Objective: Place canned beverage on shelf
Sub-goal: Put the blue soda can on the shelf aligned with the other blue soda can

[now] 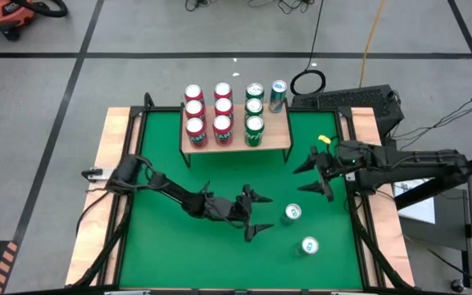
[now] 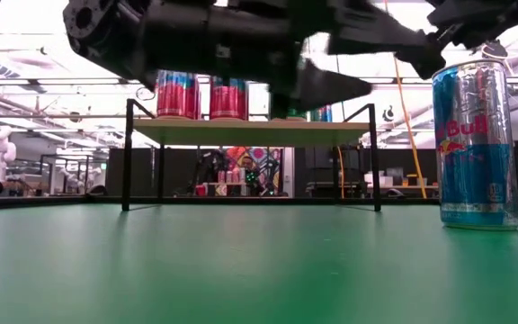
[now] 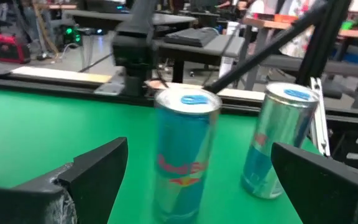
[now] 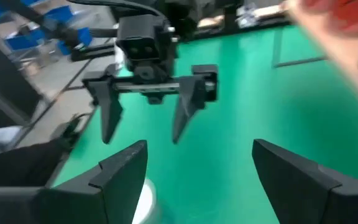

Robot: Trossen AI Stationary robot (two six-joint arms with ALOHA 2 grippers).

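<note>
From above, we see our left gripper (image 1: 259, 215) spread wide, approaching the nearer can (image 1: 292, 214) on the table (image 1: 162, 254); the right gripper (image 1: 318, 173) hangs open beside the shelf (image 1: 281, 143). The left wrist view frames that can between the fingers (image 3: 95, 169): next, advance and close.
</note>
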